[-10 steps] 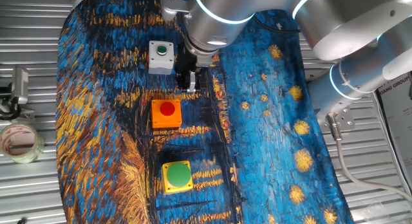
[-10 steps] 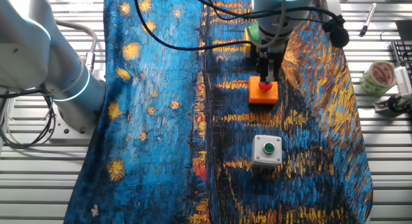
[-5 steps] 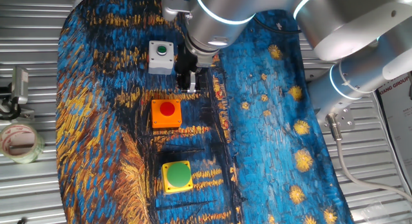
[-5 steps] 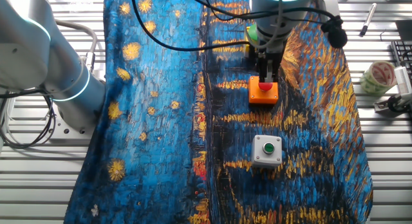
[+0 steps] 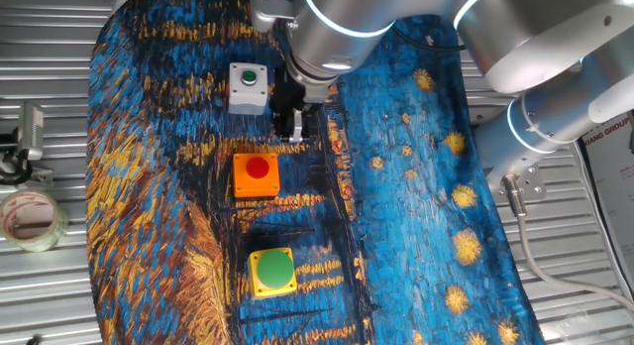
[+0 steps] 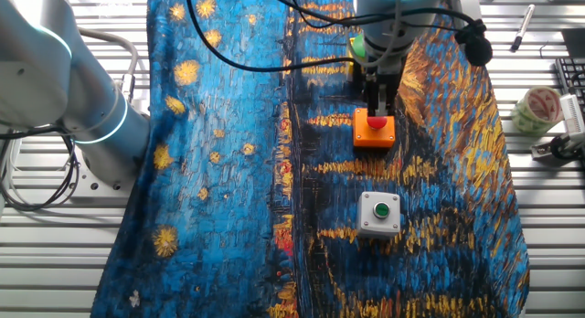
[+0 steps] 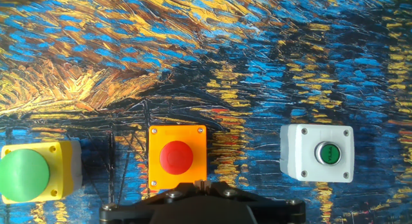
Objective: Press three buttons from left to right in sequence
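Buttons sit in a row on a painted blue-and-gold cloth point(image 5: 416, 176) spread over a ribbed metal surface point(image 5: 50, 117). In one fixed view, the white-grey box with small green button point(image 5: 248, 87) lies at the top, the orange box with red button point(image 5: 257, 174) in the middle and the yellow box with large green button point(image 5: 272, 273) at the bottom, each apart from the next. The arm's claw point(image 5: 290, 127) hangs above the cloth just beside the white-grey box and above the orange one; a roll of tape point(image 5: 30, 218) lies on the bare metal at the left edge. In the other fixed view, the claw point(image 6: 377, 111) reaches down right over the orange box point(image 6: 374, 132), its tip overlapping the red cap, while the white-grey box point(image 6: 379, 214) lies nearer the camera and the yellow box point(image 6: 356, 47) is mostly hidden behind the arm. The tip does not touch the cap. In the hand view, the three boxes line up across the lower frame: yellow box point(image 7: 38, 171) at left, orange box point(image 7: 177, 158) centre, white-grey box point(image 7: 317, 153) at right, with the dark housing of the hand along the bottom edge. No view shows the fingertips clearly enough to tell whether the claw is released or clenched.
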Robot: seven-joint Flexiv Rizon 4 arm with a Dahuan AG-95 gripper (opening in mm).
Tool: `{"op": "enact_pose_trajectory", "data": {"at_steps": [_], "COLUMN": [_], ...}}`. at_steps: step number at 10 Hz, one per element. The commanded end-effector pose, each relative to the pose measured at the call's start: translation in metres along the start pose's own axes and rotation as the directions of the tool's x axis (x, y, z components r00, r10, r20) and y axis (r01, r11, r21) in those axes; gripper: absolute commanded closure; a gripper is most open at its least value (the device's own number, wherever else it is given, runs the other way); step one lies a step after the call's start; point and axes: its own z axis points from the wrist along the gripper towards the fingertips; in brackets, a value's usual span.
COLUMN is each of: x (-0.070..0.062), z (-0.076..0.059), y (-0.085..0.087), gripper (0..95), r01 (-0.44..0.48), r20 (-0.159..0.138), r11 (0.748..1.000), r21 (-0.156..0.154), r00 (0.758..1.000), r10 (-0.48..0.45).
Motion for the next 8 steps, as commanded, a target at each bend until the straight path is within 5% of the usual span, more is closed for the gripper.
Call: {"op": "enact_pose_trajectory", "data": {"at_steps": [1, 8], "x": [0.001, 0.013], "z": [-0.001, 0.003], "y": [-0.01, -0.049], "gripper": [95.0, 95.0], "r01": [0.018, 0.073], "r20": [-0.001, 0.013], "r11": [1.0, 0.997], "r21": [-0.004, -0.039], "r00": [1.0, 0.997], "r10": [-0.018, -0.072]}}
